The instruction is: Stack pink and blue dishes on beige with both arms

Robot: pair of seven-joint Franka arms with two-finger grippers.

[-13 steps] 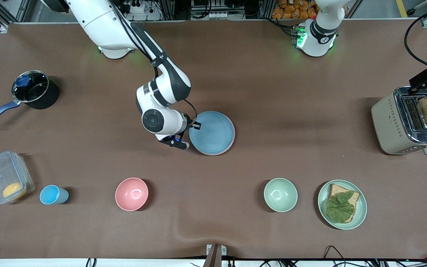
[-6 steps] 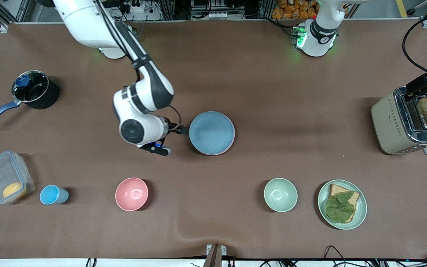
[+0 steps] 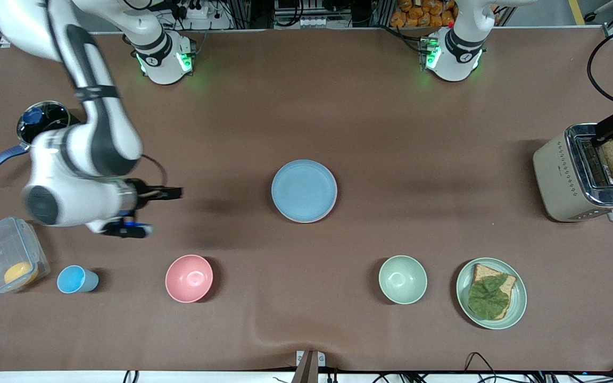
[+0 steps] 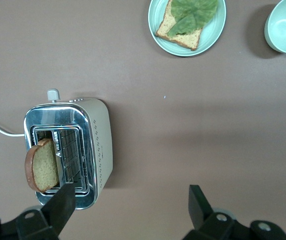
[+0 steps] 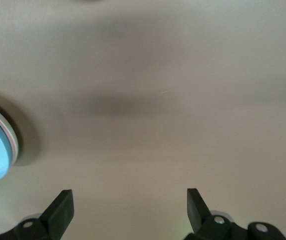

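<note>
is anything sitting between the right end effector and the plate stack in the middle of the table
Nothing visible does. The right end effector hangs open over bare brown tabletop, and only that bare surface lies between it and the flat round light blue plate topping the stack. The deep pink bowl sits nearer the front camera, off that line.

We see the right arm [image 3: 88, 122] bent down from its base, its wrist low over the bench [image 3: 306, 106] toward that arm's end. The right gripper [image 3: 171, 192] points mostly down and is well apart from the blue plate — fingers [image 5: 60, 210] spread wide, holding nothing. The left arm [image 3: 463, 37] waits; the left gripper [image 4: 133, 210] hangs over the toaster [image 4: 73, 150], fingers wide apart and empty.
</note>
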